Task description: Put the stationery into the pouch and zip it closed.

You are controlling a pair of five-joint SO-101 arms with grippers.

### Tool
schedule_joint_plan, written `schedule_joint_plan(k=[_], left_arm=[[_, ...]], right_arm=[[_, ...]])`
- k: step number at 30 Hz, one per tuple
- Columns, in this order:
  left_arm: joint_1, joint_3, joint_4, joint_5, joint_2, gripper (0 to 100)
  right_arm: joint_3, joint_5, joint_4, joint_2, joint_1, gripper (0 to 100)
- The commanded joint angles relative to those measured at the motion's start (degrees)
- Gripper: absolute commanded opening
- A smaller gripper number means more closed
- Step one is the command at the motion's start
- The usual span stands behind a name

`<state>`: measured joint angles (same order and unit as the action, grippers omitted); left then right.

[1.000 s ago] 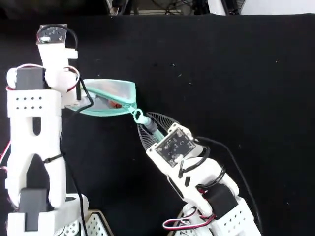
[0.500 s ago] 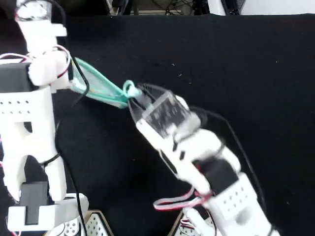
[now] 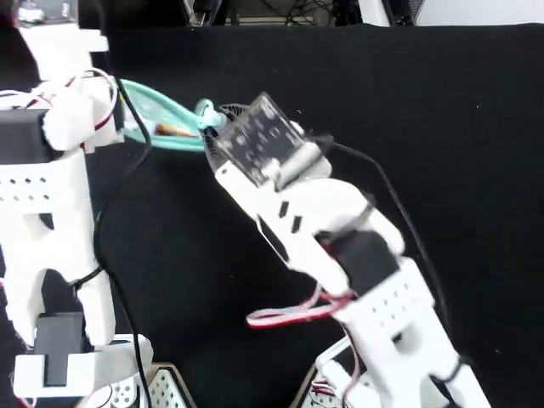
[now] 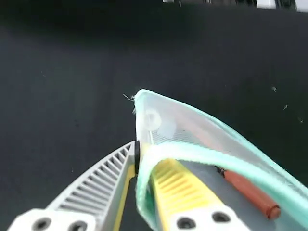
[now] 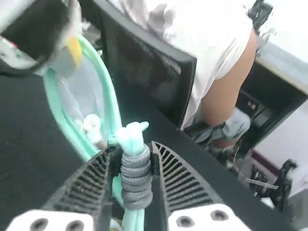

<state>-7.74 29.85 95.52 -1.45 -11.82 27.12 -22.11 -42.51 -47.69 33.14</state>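
A clear pouch (image 3: 161,119) with mint-green trim hangs lifted off the black table, stretched between both arms. My left gripper (image 4: 142,187) is shut on one end of the pouch (image 4: 192,144), one finger inside its edge. A red-brown pen (image 4: 250,192) lies inside, also seen as the pen (image 3: 174,130) in the high view. My right gripper (image 5: 132,175) is shut on the grey-wrapped zipper pull (image 5: 134,178) with its mint cord tip, at the pouch's (image 5: 91,101) other end. In the high view the right gripper (image 3: 214,127) sits just right of the mint pull loop (image 3: 204,109).
The black table (image 3: 408,119) spreads out to the right and behind. The left arm's white body (image 3: 47,212) stands along the left edge. A mesh chair (image 5: 144,62) and a seated person are beyond the table's far edge.
Both arms have risen and swung toward the back left, lifting the pouch higher. The pouch went from hanging more open to hanging edge-on and taut.
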Motion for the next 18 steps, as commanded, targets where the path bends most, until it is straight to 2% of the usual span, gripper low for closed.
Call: schedule_joint_plan(k=[1, 6, 11, 14, 18], left_arm=[[-0.04, -0.04, 5.27, 0.0, -0.44, 4], [-0.04, -8.66, 5.36, -0.09, -0.97, 12], [0.04, -12.97, 5.36, -0.09, -0.97, 14], [0.04, -12.18, 5.27, -0.18, -0.97, 14], [-0.13, -2.95, 5.27, -0.18, -1.05, 14]], right_arm=[[-3.3, -1.23, -2.02, -5.58, 0.53, 1.2], [-2.86, -0.88, -5.89, -6.55, 0.79, 1.2], [-0.48, -1.14, -5.8, -6.55, 0.79, 1.2], [0.66, -1.23, -4.57, -6.46, 0.79, 1.2], [0.75, -1.23, -3.78, -6.46, 0.79, 1.2]])
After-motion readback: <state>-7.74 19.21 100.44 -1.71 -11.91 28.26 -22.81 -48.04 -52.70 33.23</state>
